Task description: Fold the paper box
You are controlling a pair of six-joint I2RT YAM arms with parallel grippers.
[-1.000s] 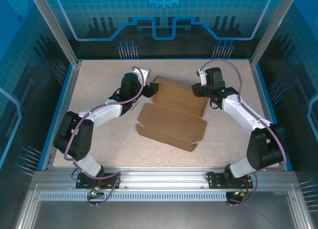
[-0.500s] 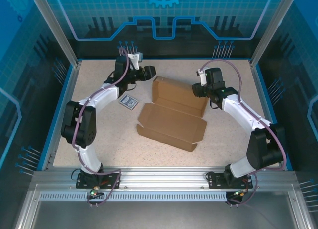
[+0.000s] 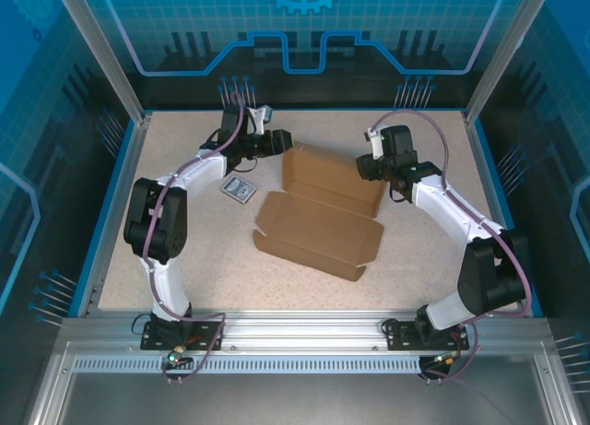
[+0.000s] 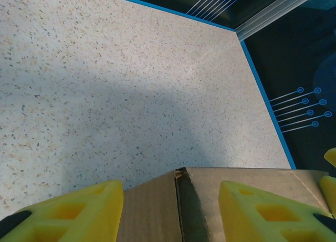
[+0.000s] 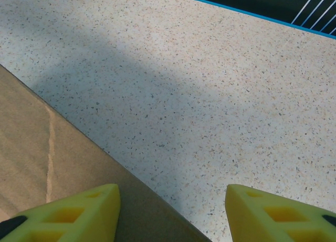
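Speckled tabletop [image 3: 184,259] holds the paper box [image 3: 318,231], seemingly half folded: far walls up, near lid flat; left gripper [image 4: 170,188] and right gripper [image 5: 173,192] parted at its ends

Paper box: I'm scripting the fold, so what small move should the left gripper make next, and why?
Probably close the left gripper on the paper box corner: in the left wrist view its cardboard edge lies between the spread fingers, not yet pinched.
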